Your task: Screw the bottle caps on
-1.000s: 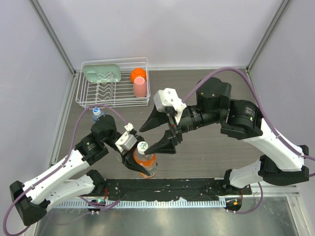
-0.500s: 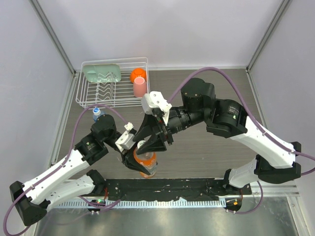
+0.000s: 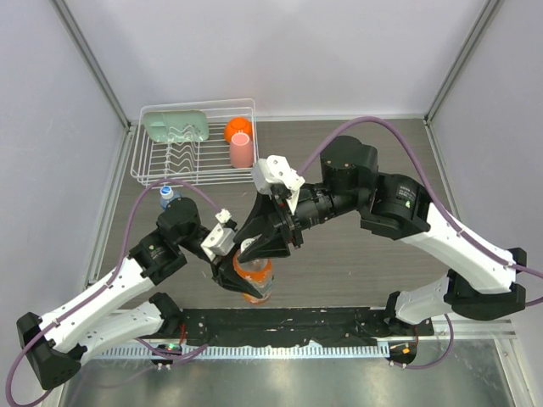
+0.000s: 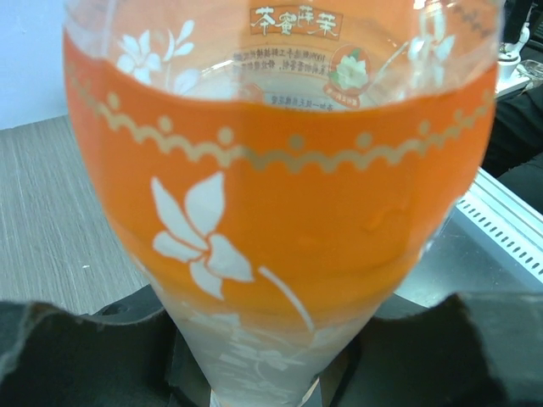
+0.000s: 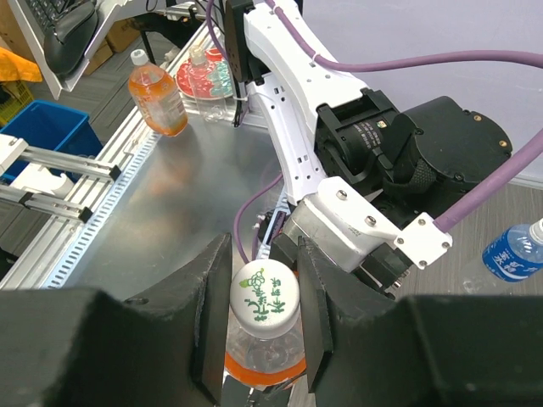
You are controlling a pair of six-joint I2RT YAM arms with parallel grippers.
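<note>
The orange drink bottle (image 3: 256,277) is held upright in the air above the table's front part. My left gripper (image 3: 238,283) is shut on its lower body, and the bottle fills the left wrist view (image 4: 280,195). Its white cap (image 5: 265,298) with green print sits on the neck. My right gripper (image 5: 265,312) reaches in nearly level from the side with its fingers (image 5: 212,315) pressed against both sides of the cap. In the top view the right gripper (image 3: 253,251) covers the cap. The blue-label bottle (image 3: 167,197) stands at the left with its cap on; it also shows in the right wrist view (image 5: 516,251).
A white wire dish rack (image 3: 195,180) stands at the back left and holds a green item (image 3: 176,126), an orange cup (image 3: 238,129) and a pink cup (image 3: 241,151). Both arms crowd the front centre. Another orange bottle (image 5: 157,95) stands beyond the table.
My right gripper was open beside the orange bottle. It has moved to the bottle's top and closed on the white cap. The left gripper has kept its hold on the bottle.
</note>
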